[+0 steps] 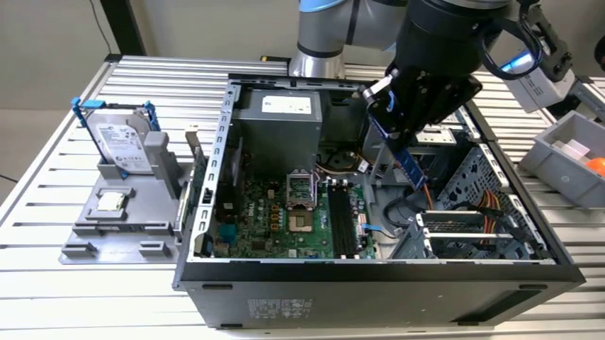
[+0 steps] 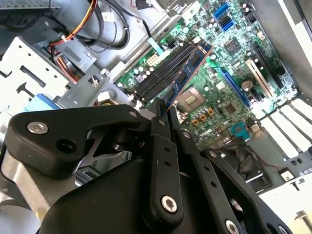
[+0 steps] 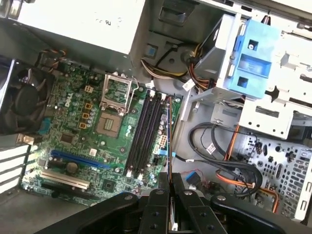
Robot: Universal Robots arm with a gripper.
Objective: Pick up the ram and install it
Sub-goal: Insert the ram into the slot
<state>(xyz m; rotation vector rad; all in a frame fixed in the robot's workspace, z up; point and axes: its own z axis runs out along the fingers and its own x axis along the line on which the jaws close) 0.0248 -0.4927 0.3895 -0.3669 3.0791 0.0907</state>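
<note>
We see the gripper (image 1: 402, 152) above the open computer case (image 1: 378, 273) in the exterior view, its jaws clamped on the ram (image 1: 409, 168), which hangs tilted over the motherboard (image 1: 283, 219), clear of the memory slots (image 1: 342, 223) below it. In the second wrist view we look along the two black fingers (image 2: 161, 146), pressed together on the near end of the ram (image 2: 187, 73); here the stick runs away from the fingers, its dark chips and blue-green board visible, and lies at a slant to the memory slots (image 2: 165, 70). The first wrist view gives us the ram (image 3: 168, 146) edge-on, a thin line rising from the gripper (image 3: 169, 183), just beside the memory slots (image 3: 144, 134), on the side away from the empty processor socket (image 3: 114, 109). We cannot tell from either wrist view how high it sits above the board. The exterior view adds what the wrist cameras lack: a grey holder (image 1: 118, 212) on the slatted table (image 1: 57, 283) at the exterior view's left of the case, carrying a silver hard drive (image 1: 123, 145) in a blue-handled frame and a small square chip (image 1: 110, 202). The first wrist view shows a blue drive bracket (image 3: 253, 58) and a cooling fan (image 3: 24, 102) inside the case.
</note>
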